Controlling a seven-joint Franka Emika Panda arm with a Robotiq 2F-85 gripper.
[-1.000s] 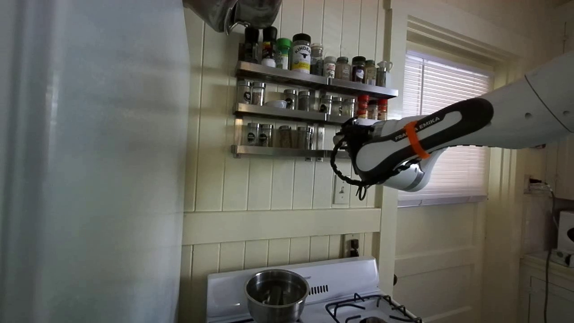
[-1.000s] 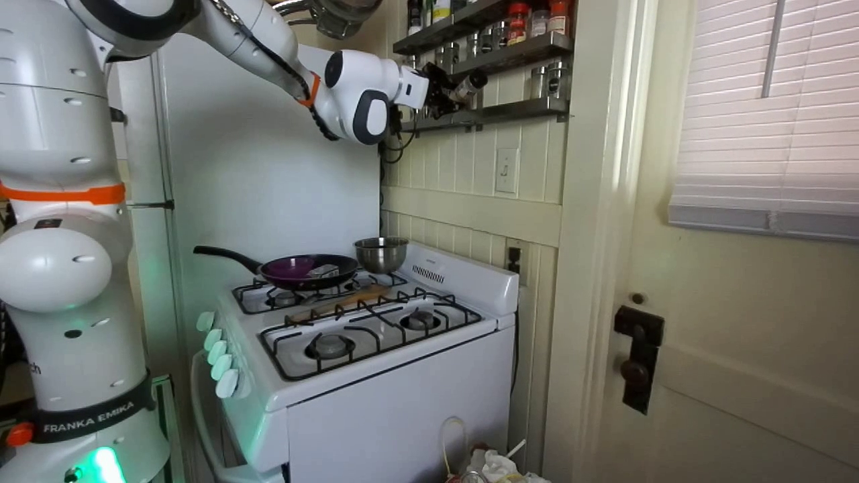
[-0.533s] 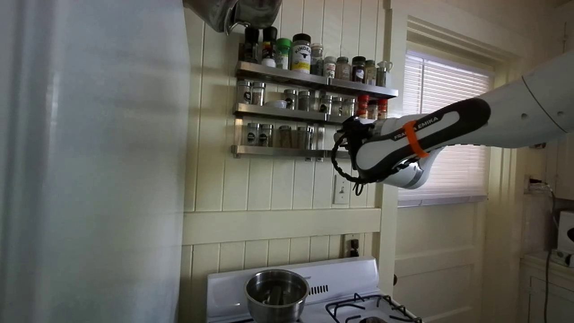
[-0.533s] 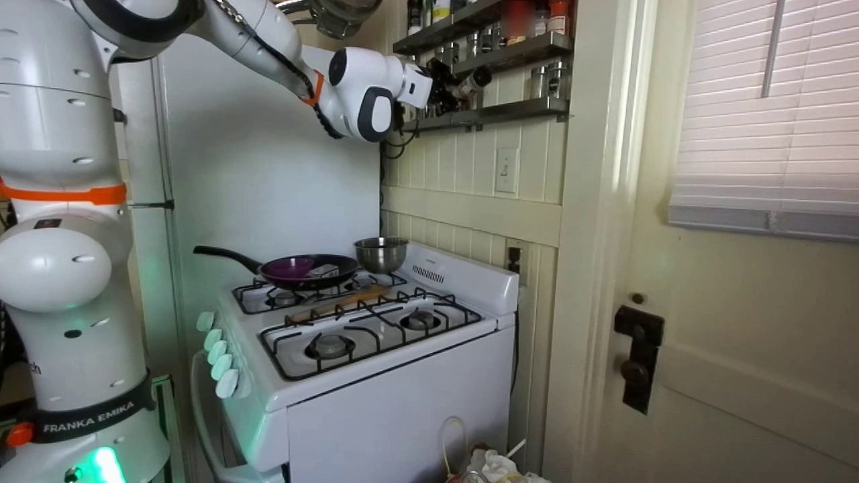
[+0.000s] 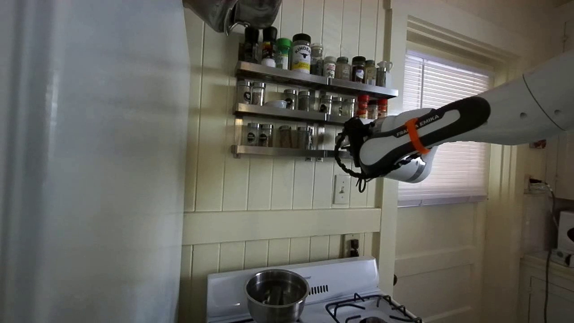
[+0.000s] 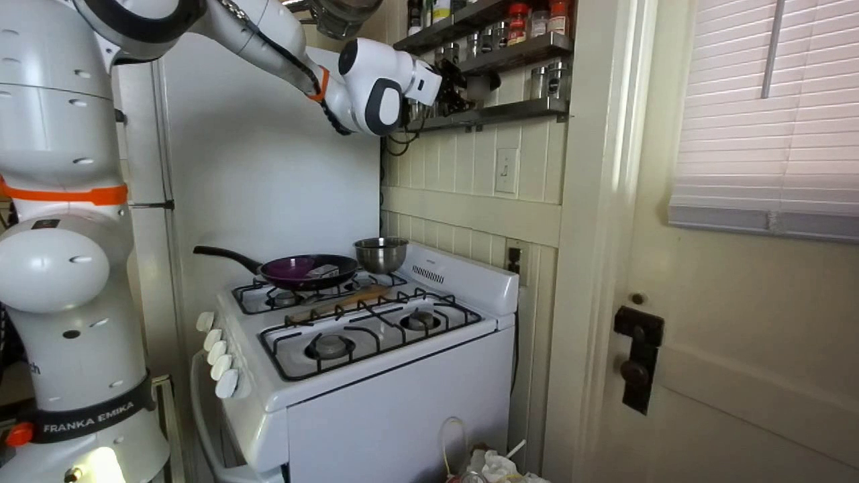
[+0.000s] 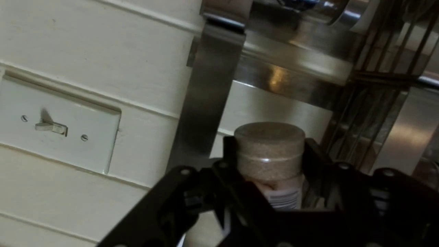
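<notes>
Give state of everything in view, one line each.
Jar: held roughly sideways
End effector: closed on the jar
Light switch: appears down
Shelf jars: upright
Blinds: lowered
Door: closed
Frying pan: uncovered, purple item inside
Steel bowl: upright, uncovered
Bare burners: no flame visible
Stove knobs: settings unreadable
Base light: lit, yellowish

Clear tan-filled jar (image 7: 270, 167), barcode label (image 7: 284, 199), tipped sideways, held in end effector (image 7: 271, 151), near wall shelves (image 6: 500, 116)

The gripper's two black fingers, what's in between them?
A jar with a barcode label, held between the fingers. The wrist view shows it.
</notes>
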